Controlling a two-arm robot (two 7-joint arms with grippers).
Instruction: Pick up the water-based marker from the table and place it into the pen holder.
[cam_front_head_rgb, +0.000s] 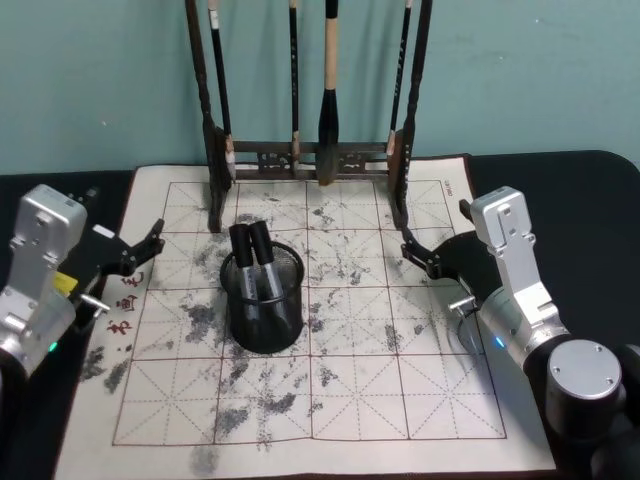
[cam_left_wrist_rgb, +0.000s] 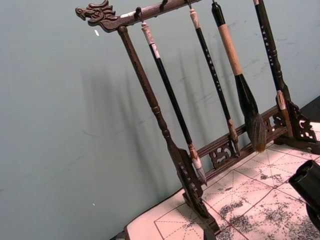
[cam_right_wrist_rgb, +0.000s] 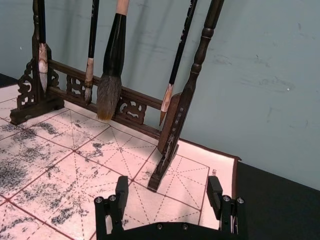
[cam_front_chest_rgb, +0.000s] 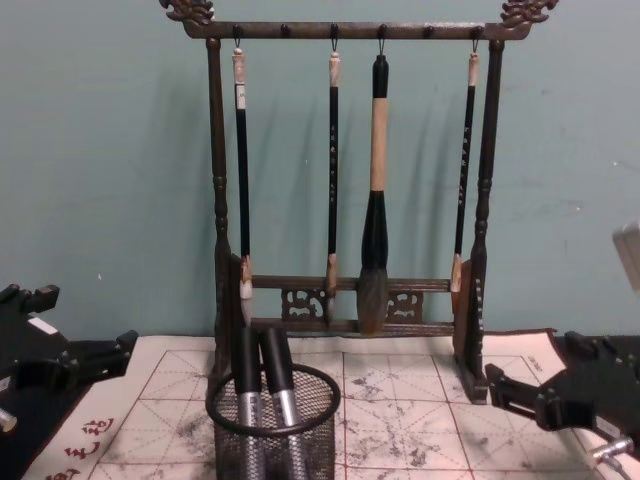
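Left gripper (cam_front_head_rgb: 150, 250) is sitting wide open at mat's (cam_front_head_rgb: 400, 420) left edge; two markers (cam_front_head_rgb: 255, 262) are already standing near-upright in pen holder (cam_front_head_rgb: 265, 310), mat's centre-left, nearer left arm; right gripper (cam_front_head_rgb: 425, 255) is idling, jaws apart, at right edge.

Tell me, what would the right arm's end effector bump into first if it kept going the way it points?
Probably the brush rack's right post, standing just ahead of the open right end effector on the mat; depth is uncertain.
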